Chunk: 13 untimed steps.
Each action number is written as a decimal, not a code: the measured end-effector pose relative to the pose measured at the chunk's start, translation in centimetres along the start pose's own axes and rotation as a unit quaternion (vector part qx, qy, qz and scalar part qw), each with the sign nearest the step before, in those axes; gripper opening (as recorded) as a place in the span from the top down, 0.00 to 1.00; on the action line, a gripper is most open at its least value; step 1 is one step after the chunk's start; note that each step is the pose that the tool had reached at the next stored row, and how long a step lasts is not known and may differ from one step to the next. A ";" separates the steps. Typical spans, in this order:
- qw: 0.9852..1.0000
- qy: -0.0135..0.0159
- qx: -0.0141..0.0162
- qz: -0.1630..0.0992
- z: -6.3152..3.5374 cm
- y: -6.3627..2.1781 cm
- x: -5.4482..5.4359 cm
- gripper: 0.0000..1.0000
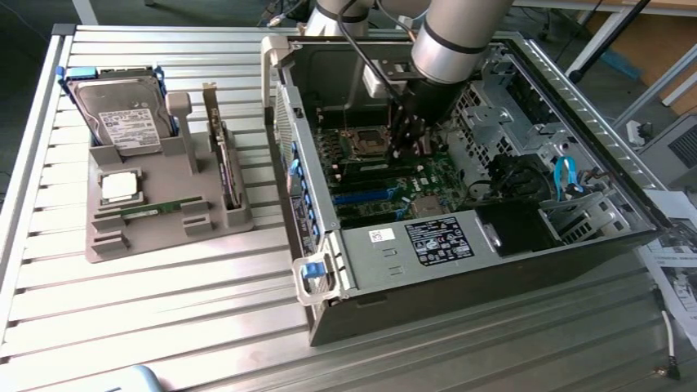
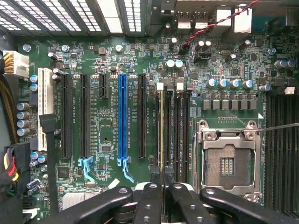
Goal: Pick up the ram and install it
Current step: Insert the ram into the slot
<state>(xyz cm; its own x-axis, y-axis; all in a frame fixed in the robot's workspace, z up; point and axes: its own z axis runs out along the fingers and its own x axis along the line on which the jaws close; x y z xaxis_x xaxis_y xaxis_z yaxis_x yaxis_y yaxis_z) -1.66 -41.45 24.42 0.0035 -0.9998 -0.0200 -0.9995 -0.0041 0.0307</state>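
Exterior view: I see one arm reaching into the open computer case point(image 1: 381, 294), with its gripper point(image 1: 409, 139) just beside the processor socket point(image 1: 365, 143). Well apart from the socket, outside the case, one grey tray point(image 1: 158, 241) carries one hard drive point(image 1: 126, 118), one silver chip point(image 1: 120, 186), one upright card point(image 1: 224, 159) and one green stick point(image 1: 147, 211).

Wrist view: my two fingers point(image 2: 149, 200) are pinched almost together on what looks like the ram point(image 2: 161, 130). It sits edge-on along the memory slot farthest from the socket, one of four.
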 end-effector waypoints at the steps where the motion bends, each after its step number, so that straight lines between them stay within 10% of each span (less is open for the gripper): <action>1: 1.000 0.000 0.000 0.000 0.00 0.00 0.0 0.88; 13: 1.000 0.000 0.000 0.002 0.03 0.00 0.0 0.88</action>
<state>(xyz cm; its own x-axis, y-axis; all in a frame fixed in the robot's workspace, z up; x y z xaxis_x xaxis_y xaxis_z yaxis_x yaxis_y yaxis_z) -1.66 -41.45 24.39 -0.0013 -0.9998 -0.0201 -0.9995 0.0006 0.0306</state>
